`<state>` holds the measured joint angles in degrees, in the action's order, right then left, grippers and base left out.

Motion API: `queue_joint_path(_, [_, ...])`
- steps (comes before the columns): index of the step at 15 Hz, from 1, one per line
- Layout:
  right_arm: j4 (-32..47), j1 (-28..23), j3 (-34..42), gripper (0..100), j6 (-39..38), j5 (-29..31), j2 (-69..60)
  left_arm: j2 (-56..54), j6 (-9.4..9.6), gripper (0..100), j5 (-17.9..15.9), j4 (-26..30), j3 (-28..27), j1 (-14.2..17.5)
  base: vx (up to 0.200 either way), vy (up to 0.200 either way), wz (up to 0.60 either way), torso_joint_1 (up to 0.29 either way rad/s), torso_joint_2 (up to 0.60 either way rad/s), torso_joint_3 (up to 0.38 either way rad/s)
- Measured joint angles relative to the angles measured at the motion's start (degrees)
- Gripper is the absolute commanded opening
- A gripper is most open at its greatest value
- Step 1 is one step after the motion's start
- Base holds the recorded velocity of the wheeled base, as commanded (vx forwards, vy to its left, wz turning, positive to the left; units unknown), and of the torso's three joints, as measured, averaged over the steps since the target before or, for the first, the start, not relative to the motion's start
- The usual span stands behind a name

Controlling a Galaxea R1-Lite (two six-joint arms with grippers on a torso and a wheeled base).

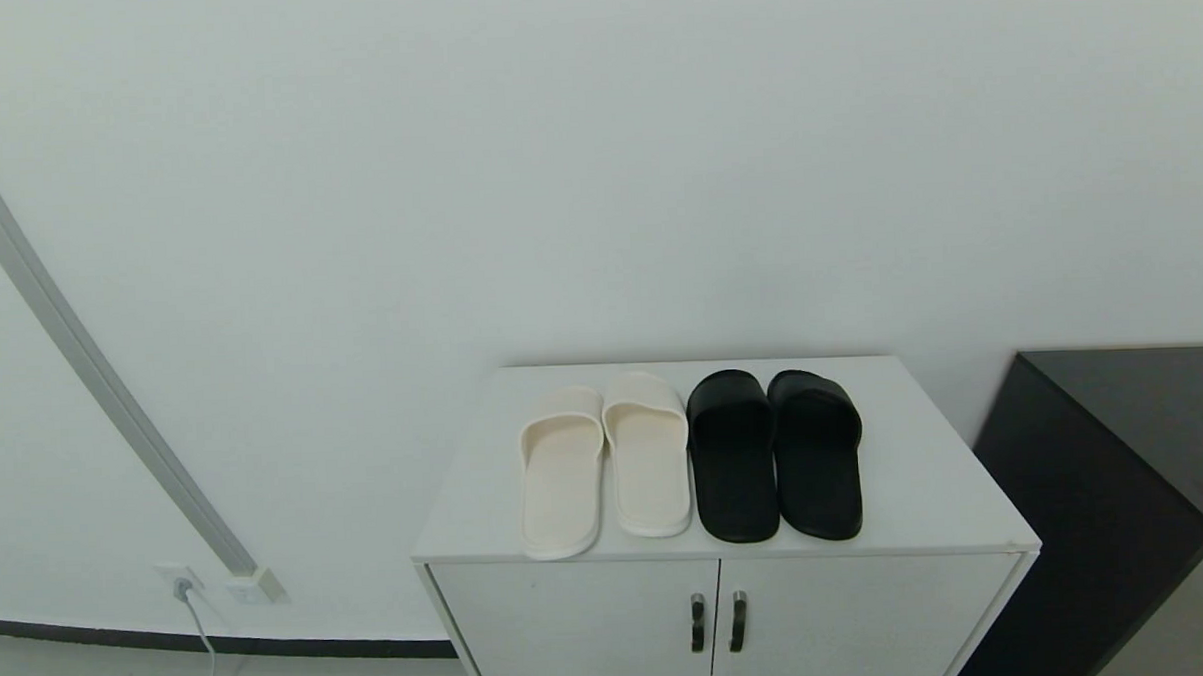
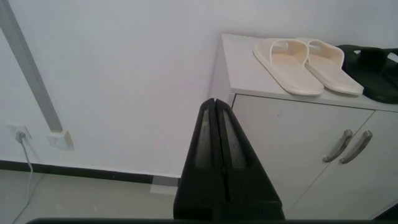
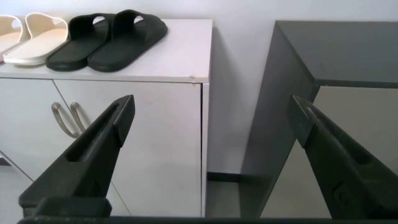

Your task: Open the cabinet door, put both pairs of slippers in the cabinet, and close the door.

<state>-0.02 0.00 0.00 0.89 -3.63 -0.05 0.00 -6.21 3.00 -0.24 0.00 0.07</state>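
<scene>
Left gripper [image 2: 214,104]: fingers pressed together, nothing between them. Hangs low, off the left flank of the cabinet [image 1: 952,496], facing the wall and well apart from every task item. Judged parked, not engaged.

Right gripper [image 3: 212,106]: fingers spread wide, empty. Sits at door height, facing the cabinet's right front corner and the gap beside a dark unit [image 1: 1097,481]. Spread judged as readiness for a handle, though not lined up with either one.

Left door [image 1: 582,629] and right door [image 1: 851,619]: both shut, meeting at centre. Left handle [image 1: 697,622] and right handle [image 1: 738,620]: upright bars, just beside each other on the meeting edges. Points to each door swinging outward from the middle.

White slippers [image 1: 606,468] and black slippers [image 1: 776,457]: all four in one row on the cabinet's top surface, toes to the wall, heels to the front. White pair on the robot's left, black on its right, the inner neighbours touching or nearly so. Leftmost white heel right at the front edge. Forward placement judged to keep both pairs within reach from the front.

Stage, as judged: opening not yet begun, nothing stowed. Next move calls for a gripper closing around one handle bar alone, awkward given how close its twin stands. Possible hazards: right door swinging toward the dark unit; front-edge slipper knocked off.
</scene>
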Motion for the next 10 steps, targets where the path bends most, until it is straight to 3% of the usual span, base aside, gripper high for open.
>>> queue_joint_path(4, [0.13, 0.00, -1.48, 100, -0.99, 0.77, 0.26, 0.00, 0.00, 0, 0.12, 0.00, 0.00, -0.02, 0.000, 0.000, 0.00, 0.000, 0.00, 0.000])
queue_joint_path(7, [4.16, 0.05, -13.09, 100, -4.23, -0.39, 5.67, 0.00, 0.00, 0, 0.15, 0.00, 0.00, 0.00, 0.000, 0.000, 0.00, 0.000, 0.00, 0.000])
queue_joint_path(10, [1.68, 0.27, -16.84, 100, -4.94, -4.99, 18.10, 0.00, 0.07, 0, 0.09, 0.00, 0.00, 0.00, 0.000, 0.000, 0.00, 0.000, 0.00, 0.000])
